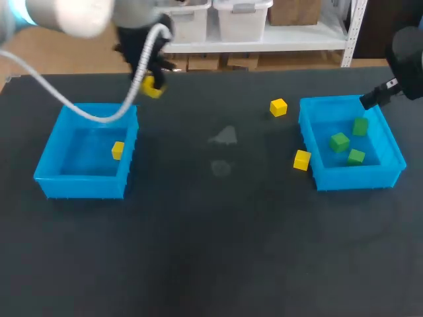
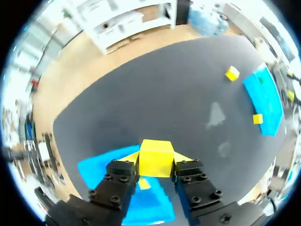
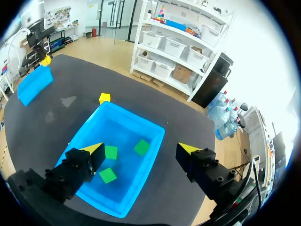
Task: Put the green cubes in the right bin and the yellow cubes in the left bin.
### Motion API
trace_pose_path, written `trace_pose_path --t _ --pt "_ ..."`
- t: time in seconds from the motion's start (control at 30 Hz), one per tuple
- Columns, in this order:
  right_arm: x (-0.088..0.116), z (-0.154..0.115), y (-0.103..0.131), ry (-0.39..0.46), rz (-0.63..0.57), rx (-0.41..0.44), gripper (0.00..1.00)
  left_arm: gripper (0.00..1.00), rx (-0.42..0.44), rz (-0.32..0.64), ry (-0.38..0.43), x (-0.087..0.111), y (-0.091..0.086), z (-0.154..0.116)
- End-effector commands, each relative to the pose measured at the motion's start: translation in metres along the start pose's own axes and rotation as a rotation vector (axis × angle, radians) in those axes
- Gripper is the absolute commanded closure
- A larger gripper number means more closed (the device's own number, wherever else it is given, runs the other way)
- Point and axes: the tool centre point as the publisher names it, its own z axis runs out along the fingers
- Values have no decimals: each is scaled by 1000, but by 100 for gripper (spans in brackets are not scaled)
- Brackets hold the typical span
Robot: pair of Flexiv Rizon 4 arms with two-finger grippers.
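My left gripper (image 1: 152, 84) hangs above the table just behind the left blue bin (image 1: 82, 187), shut on a yellow cube (image 1: 154, 89). In the left wrist view that cube (image 2: 156, 157) sits between both fingers, over the bin's edge (image 2: 94, 167). One yellow cube (image 1: 117, 150) lies inside the left bin. The right blue bin (image 1: 357, 177) holds three green cubes (image 1: 339, 141). Two yellow cubes lie on the table, one to the left of the bin's back left corner (image 1: 278, 107) and one against its left wall (image 1: 302, 160). My right gripper (image 3: 141, 153) is open above the right bin (image 3: 127, 129).
The table is dark. Pale smudges (image 1: 225, 137) mark its middle between the two bins. The right arm (image 1: 406, 56) comes in at the far right, behind the right bin.
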Motion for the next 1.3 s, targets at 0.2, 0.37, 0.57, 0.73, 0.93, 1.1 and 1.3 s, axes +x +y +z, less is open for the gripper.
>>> trace_pose_path --t 0.2,0.37,0.57,0.73,0.93,1.1,1.3 --pt "2 0 1 -9 2 8 0 100 13 -217 -161 96 56 1" --pt "2 0 1 -9 2 8 0 100 15 -253 -123 117 62 15" --pt "2 0 1 -9 2 8 0 100 29 -253 -103 122 60 21" --pt "2 0 1 -9 2 8 0 0 30 -230 -94 116 57 22" --pt "2 0 1 -9 2 8 0 0 27 -189 -87 106 51 20" --pt "2 0 1 -9 2 8 0 0 34 -81 -102 80 27 16" --pt "2 0 1 -9 2 8 0 0 67 95 -146 36 -21 13"
